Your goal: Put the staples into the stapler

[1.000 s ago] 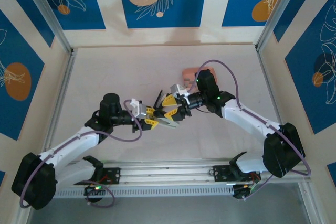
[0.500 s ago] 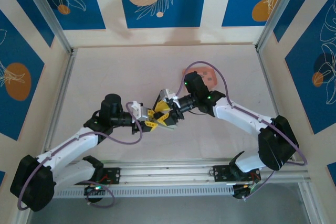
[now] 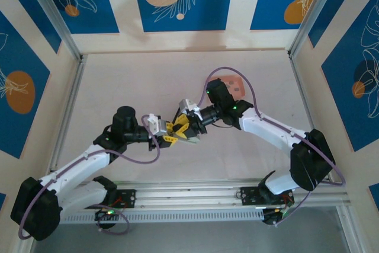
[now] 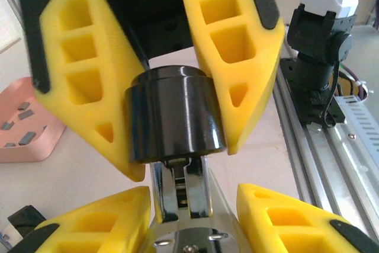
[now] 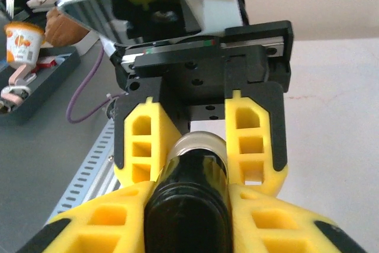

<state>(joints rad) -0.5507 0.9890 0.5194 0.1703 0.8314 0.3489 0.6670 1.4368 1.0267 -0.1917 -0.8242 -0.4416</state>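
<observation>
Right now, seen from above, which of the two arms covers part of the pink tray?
The right arm: its dark wrist overlaps the pink tray; the left arm lies well away.

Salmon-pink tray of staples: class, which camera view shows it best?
Left wrist view: the salmon-pink rectangular tray is close, its grey staple strips distinguishable. Top external shows the tray small, partly behind the right arm.

Two white arms (image 3: 77, 167) are reaching over one table (image 3: 118, 81); one left gripper (image 3: 170, 133) and one right gripper (image 3: 185, 124) are meeting at one black stapler (image 4: 174, 117); four yellow fingers (image 4: 260, 57) are showing around it; one pink tray (image 4: 35, 149) is holding at least three grey staples (image 4: 25, 106).
</observation>
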